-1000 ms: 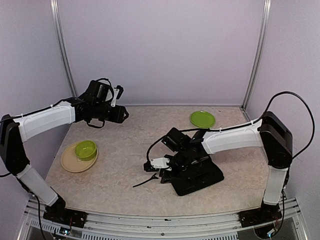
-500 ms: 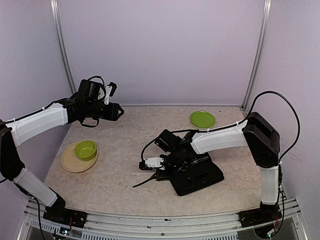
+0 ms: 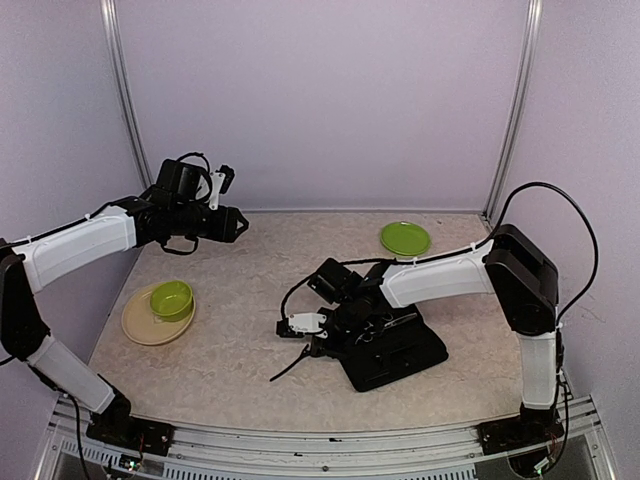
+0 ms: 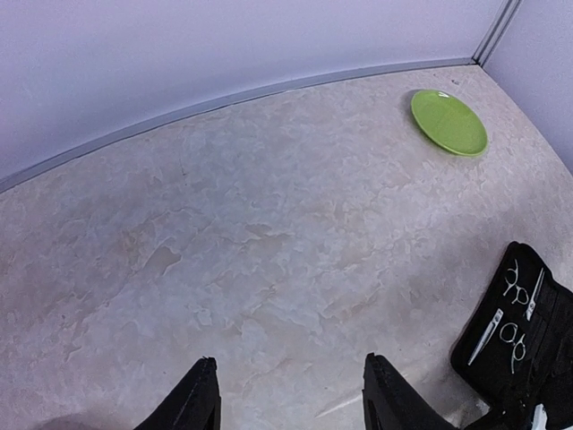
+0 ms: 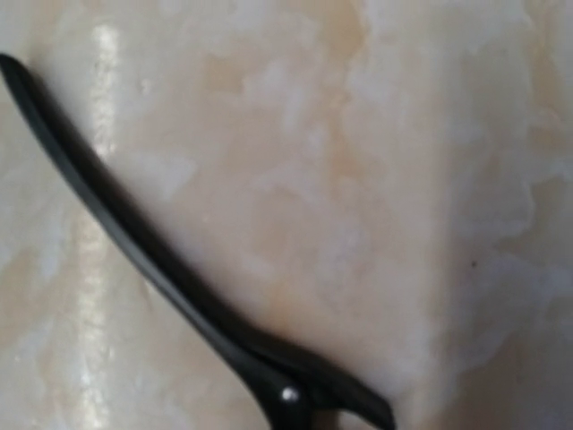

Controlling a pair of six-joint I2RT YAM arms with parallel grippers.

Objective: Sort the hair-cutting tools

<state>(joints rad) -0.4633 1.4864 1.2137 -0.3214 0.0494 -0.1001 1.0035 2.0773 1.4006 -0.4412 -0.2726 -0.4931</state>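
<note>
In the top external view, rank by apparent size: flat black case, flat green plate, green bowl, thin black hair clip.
1. flat black case
2. flat green plate and green bowl: alike; plate farther, so unranked
3. thin black hair clip

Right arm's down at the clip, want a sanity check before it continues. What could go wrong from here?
1. The hair clip is thin and low against the table. The right gripper's fingers are out of the wrist view, so no grip can be confirmed. The clip may skid away rather than lift.
2. That gripper sits low beside the black case holding the scissors. A sideways move could nudge the case and shift them.
</note>
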